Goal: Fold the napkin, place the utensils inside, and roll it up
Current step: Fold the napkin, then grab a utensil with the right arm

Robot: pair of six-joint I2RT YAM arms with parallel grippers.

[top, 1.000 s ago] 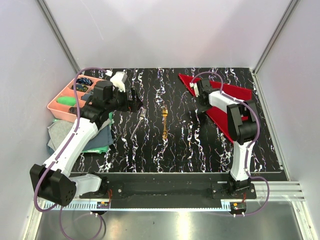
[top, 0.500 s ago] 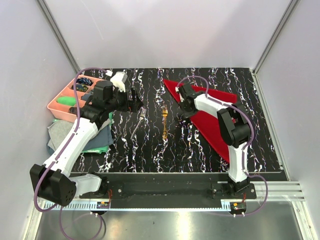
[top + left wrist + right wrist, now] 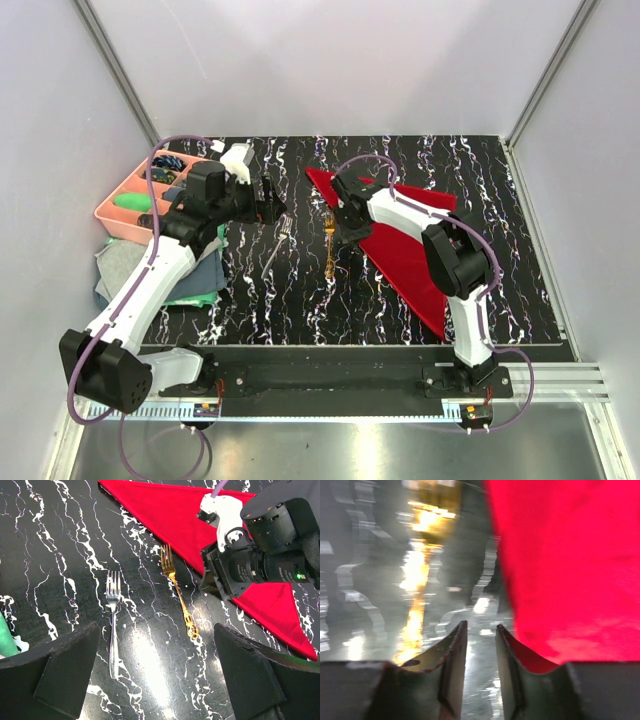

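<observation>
One red napkin (image 3: 400,240) lies as a flat triangle right of centre on my table (image 3: 300,290), two utensils (image 3: 328,240) just left of it. My right gripper (image 3: 480,645) stands slightly parted at the napkin's edge, holding nothing; my left gripper (image 3: 155,680) hangs spread wide above the forks.

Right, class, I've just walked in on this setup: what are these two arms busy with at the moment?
The right gripper is low at the left edge of the red napkin, which lies flat as a triangle; its fingers are slightly parted with no cloth between them. Just left of it lie the gold fork and silver fork, both untouched. The left gripper hovers open above them. Nothing is wrapped yet.
</observation>
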